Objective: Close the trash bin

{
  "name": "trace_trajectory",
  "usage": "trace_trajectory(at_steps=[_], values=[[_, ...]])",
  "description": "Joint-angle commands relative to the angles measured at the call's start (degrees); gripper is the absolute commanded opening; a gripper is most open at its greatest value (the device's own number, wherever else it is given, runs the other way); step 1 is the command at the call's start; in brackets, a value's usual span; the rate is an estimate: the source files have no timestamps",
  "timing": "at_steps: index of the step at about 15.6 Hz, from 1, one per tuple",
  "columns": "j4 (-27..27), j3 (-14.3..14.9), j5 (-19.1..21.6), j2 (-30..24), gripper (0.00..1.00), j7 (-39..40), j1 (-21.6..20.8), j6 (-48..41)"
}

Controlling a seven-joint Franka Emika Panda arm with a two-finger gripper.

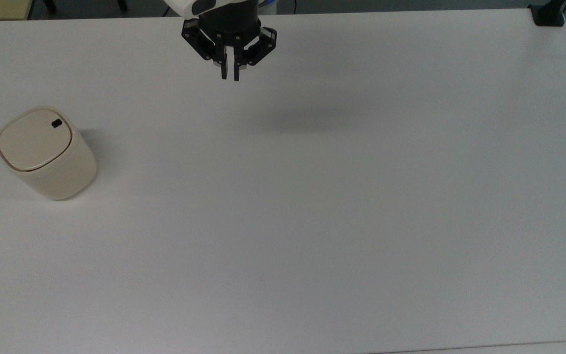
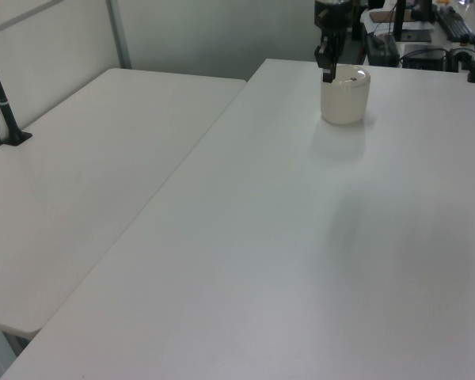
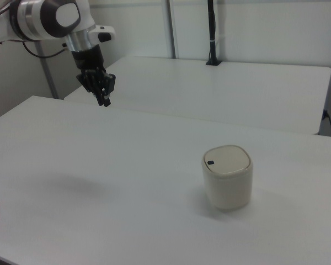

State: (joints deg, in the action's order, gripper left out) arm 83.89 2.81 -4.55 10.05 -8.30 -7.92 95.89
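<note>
Lid lay flat on trash bin [image 1: 47,155]; top view showed gripper [image 1: 230,77] well apart, fingers nearly together, empty. Left view overlapped them; right view separated them.

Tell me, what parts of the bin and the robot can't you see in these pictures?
- The inside of the trash bin: its lid lies flat over it in the top view and the right view.
- The bin's far side and its base, hidden by its own body in the right view.
- The arm above the gripper: cut off by the top view's upper edge.
- The bin's black button: too small to read in the left view.
</note>
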Motion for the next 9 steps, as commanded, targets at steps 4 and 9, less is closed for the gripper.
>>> trace_trajectory(at_steps=[4, 9], values=[[3.12, -0.09, 1.04, -4.51, 1.00, 1.88, -0.16, -3.33], [4.26, -0.17, 1.13, -6.00, 1.00, 3.11, 0.28, -3.78]])
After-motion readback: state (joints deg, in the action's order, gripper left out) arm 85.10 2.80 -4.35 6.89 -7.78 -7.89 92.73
